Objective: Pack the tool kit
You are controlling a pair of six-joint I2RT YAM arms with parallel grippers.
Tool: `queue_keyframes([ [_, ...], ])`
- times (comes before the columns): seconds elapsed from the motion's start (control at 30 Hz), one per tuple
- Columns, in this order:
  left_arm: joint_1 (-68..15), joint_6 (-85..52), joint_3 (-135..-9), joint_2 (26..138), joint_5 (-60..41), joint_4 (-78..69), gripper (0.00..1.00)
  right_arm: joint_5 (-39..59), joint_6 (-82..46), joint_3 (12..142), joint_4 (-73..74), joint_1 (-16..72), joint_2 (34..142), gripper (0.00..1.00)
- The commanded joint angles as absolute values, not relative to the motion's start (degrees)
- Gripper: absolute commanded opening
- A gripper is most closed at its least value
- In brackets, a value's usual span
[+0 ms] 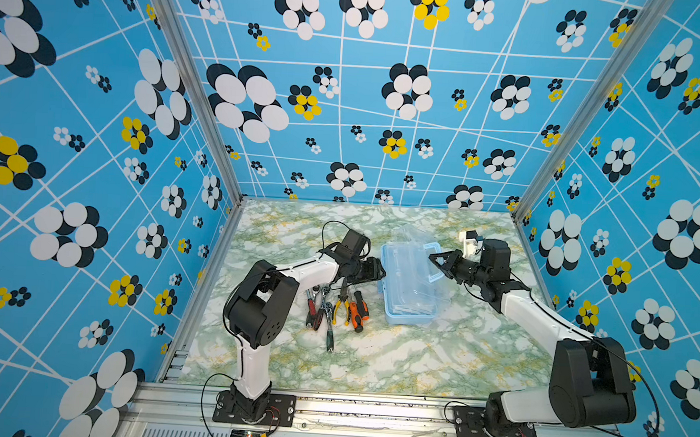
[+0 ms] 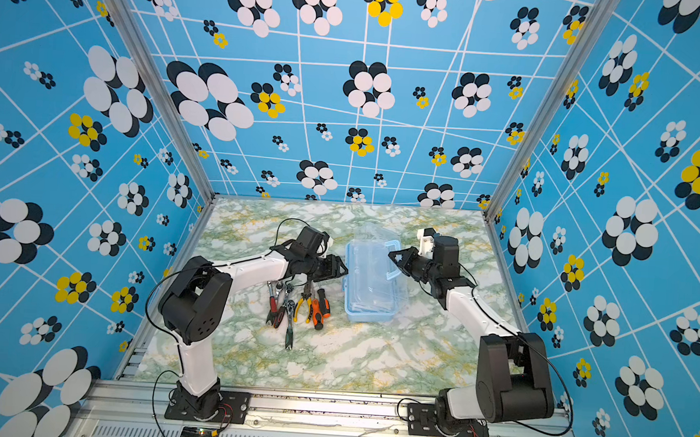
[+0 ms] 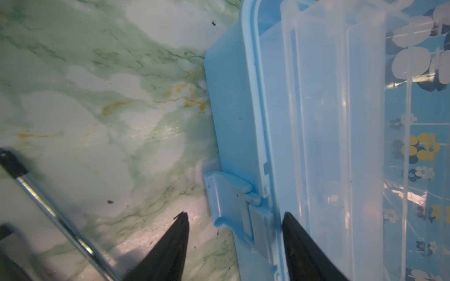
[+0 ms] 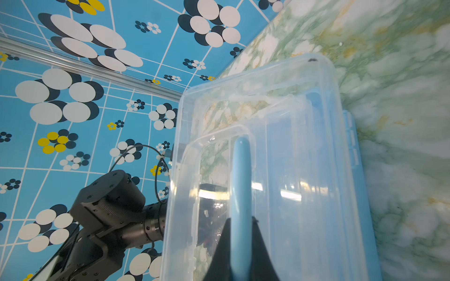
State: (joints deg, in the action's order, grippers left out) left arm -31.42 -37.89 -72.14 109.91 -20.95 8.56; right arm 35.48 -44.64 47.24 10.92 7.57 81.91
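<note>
In both top views, the tool box (image 1: 411, 317) is being supported by the bench (image 1: 415, 356). Left wrist: the left tool (image 3: 233, 214) is being held wide astride its latch (image 3: 226, 192). Right wrist: its lid handle (image 4: 241, 170) is being pinched by the right tool (image 4: 241, 219).

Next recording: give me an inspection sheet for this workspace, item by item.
Surface: marble-patterned tabletop, flat.
Job's things: light-blue tool box, clear lid raised; screwdrivers, pliers and ratchet wrenches lie on the tabletop beside it, unpacked.
Clutter: nothing seen.
Grippers: right gripper shut on the lid's blue handle; left gripper open, its jaws either side of the box wall by the latch.
Cables: black cables on both arms.
Surroundings: blue flower-patterned walls, aluminium frame.
</note>
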Motion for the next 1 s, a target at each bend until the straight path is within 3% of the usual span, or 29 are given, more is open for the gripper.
queue_keyframes([
  [0.0,-31.8,-37.1,-74.58,111.94,-19.26,11.3,0.6,37.04,-44.12,46.66,14.21,7.38,80.41,0.0],
  [0.27,-33.31,-36.92,-83.78,120.32,-12.73,17.93,0.46,36.43,-42.1,47.71,11.01,7.54,80.25,0.0],
  [0.37,-33.31,-37.97,-86.31,123.14,-11.33,19.77,0.28,32.79,-37.44,49.76,3.11,7.47,78.9,0.0],
  [0.47,-33.19,-38.79,-86.75,123.64,-9.21,20.87,0.0,28.31,-31.68,52.24,-4.83,7.47,76.97,0.0],
  [0.8,-32.18,-39.28,-82.91,120.03,-8.03,21.31,0.0,-0.01,-20.48,56.02,-24.13,4.56,70.57,0.0],
  [0.93,-31.9,-39.19,-81.75,118.61,-8.04,21.35,0.0,-13.01,-20.37,55.81,-27.45,3.92,68.46,0.29],
  [0.97,-31.93,-39.11,-81.74,118.44,-8.09,21.38,0.0,-15.76,-20.48,55.89,-28.1,3.78,68.14,0.44],
])
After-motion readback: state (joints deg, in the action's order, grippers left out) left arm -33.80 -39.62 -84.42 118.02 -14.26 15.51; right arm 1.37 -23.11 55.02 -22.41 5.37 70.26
